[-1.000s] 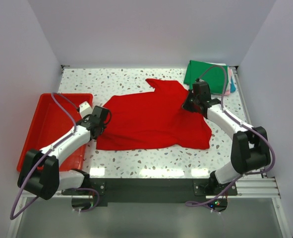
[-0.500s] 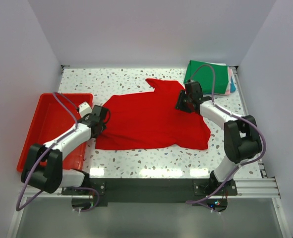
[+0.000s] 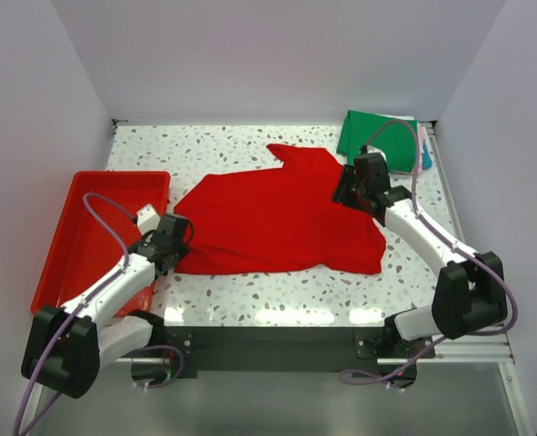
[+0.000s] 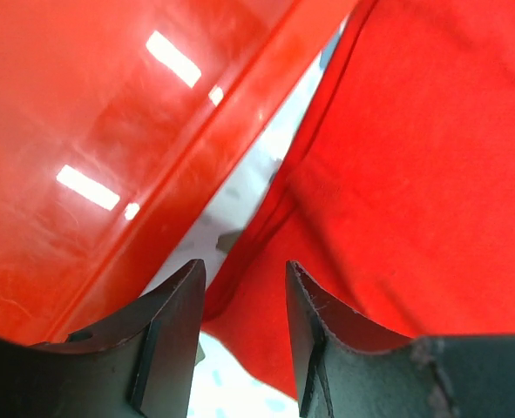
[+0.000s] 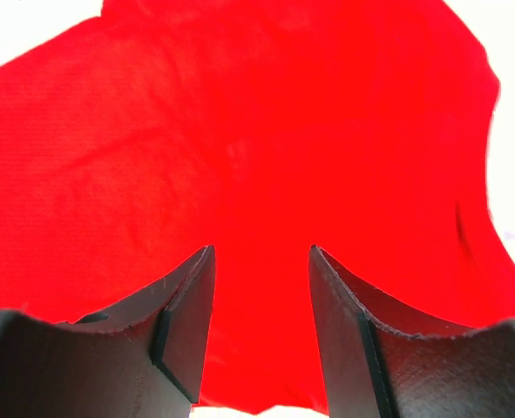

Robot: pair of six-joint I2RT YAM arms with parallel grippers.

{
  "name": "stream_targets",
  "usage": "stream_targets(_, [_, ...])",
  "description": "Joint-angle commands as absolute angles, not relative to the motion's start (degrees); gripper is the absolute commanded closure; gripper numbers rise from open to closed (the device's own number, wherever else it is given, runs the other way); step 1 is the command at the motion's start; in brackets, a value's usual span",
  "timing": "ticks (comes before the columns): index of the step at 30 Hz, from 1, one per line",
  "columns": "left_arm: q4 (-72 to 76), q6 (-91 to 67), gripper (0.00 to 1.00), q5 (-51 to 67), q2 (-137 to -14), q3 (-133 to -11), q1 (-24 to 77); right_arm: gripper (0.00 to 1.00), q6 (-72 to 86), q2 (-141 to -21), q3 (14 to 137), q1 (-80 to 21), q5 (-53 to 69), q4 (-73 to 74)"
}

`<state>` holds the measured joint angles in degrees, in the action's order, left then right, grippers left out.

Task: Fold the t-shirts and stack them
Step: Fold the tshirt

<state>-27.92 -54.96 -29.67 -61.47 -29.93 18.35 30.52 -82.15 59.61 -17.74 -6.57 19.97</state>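
Where the plain bright red cloth t-shirt (image 3: 277,218) lies flat on the speckled desk (image 3: 213,145), long axis left to right, left gripper (image 3: 181,236) sits at its left edge, right gripper (image 3: 344,189) over its right edge; both spread, pinching nothing. Each arm nearest its own end.

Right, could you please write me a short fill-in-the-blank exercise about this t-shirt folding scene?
1. The red t-shirt lies spread on the table; the top shirt of the folded stack at the far right is ____.
2. The red tray sits on the ____ side of the table.
3. The left gripper and right gripper both have their jaws ____, holding nothing.

Missing words: green; left; open.
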Motion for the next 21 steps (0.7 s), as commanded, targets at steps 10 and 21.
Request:
stream_targets(10, [-24.8, -54.2, 0.61, -27.0, -60.9, -26.3, 18.8, 0.49, 32.2, -75.7, 49.3, -17.8, -12.4, 23.4])
stream_targets(21, [-23.6, -53.1, 0.94, -23.9, -59.3, -24.2, 19.0, 0.45, 32.3, -72.8, 43.6, -15.1, -11.4, 23.1])
